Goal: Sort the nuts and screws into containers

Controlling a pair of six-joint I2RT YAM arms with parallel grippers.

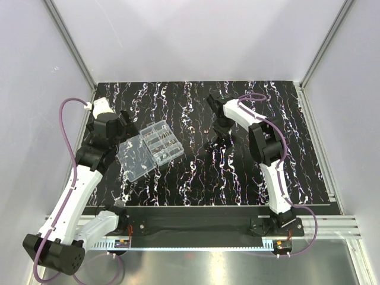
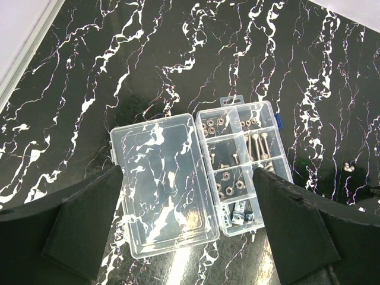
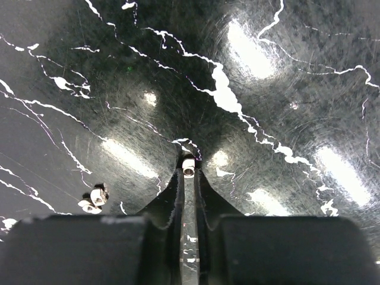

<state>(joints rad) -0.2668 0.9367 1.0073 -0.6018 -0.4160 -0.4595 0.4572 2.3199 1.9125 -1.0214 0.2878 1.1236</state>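
Black marbled bench [image 2: 178, 53] carried clear organiser box [image 2: 240, 135], lid [image 2: 157, 196] lying open flat beside it. Compartments held screws [image 2: 256, 145] and nuts [image 2: 212, 126]. Left end effector [image 2: 187, 173] hung wide above box, holding nothing. Right end effector [image 3: 189, 163] was narrowed on small silvery piece [image 3: 189, 168] at bench surface, well apart from box; nut or screw not discernible. Two loose nuts [image 3: 95, 198] lay near.

Marbled table [image 1: 196, 178]: organiser box [image 1: 149, 148], nuts [image 3: 94, 199]
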